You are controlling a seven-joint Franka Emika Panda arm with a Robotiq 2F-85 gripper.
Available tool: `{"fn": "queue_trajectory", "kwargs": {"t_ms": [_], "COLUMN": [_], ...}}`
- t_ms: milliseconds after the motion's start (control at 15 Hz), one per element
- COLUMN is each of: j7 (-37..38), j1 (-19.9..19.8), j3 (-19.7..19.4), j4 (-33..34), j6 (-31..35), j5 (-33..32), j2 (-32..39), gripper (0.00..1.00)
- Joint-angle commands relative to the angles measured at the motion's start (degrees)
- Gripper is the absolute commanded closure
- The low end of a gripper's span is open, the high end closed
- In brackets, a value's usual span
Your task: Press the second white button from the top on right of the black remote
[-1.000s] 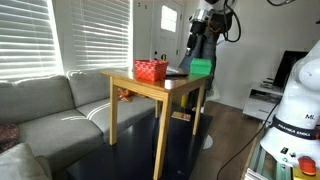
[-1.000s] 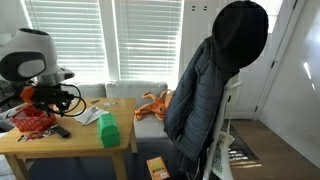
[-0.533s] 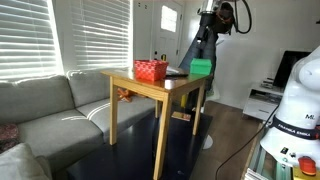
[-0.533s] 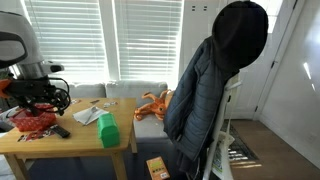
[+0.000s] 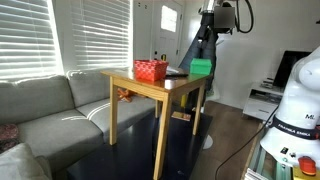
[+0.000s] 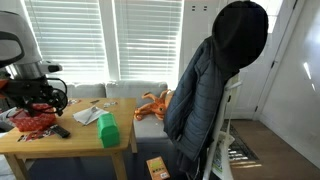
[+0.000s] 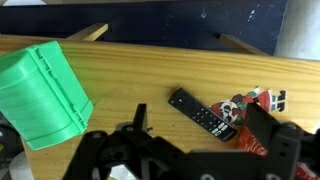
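Note:
The black remote (image 7: 203, 112) lies flat and slanted on the wooden table (image 7: 120, 60), with small white buttons toward its lower right end. My gripper (image 7: 204, 128) hangs above it, open, nothing between its black fingers (image 7: 136, 118). In an exterior view the remote (image 6: 61, 131) lies in front of the red basket (image 6: 35, 120), with the gripper (image 6: 42, 97) raised above both. In an exterior view the remote (image 5: 178, 73) shows as a thin dark strip between the basket (image 5: 151, 70) and the green block (image 5: 201, 67).
The green block (image 7: 40, 95) lies left of the remote. The red basket (image 7: 268, 135) and a printed red-and-white wrapper (image 7: 240, 104) touch the remote's right end. A pale cloth (image 6: 88, 115) lies on the table (image 6: 75, 145). A sofa (image 5: 50, 115) stands beside the table.
The arm has lifted up and away from the table, and the jaws have spread from half closed to wide open. Remote, basket and block have not moved.

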Motion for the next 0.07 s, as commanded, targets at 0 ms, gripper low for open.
{"fn": "queue_trajectory", "kwargs": {"t_ms": [0], "j7": [0.12], "j1": [0.27], "j3": [-0.21], "j4": [0.1], "j6": [-0.1], "j5": [-0.12], "j2": [0.03], "gripper": [0.0]}}
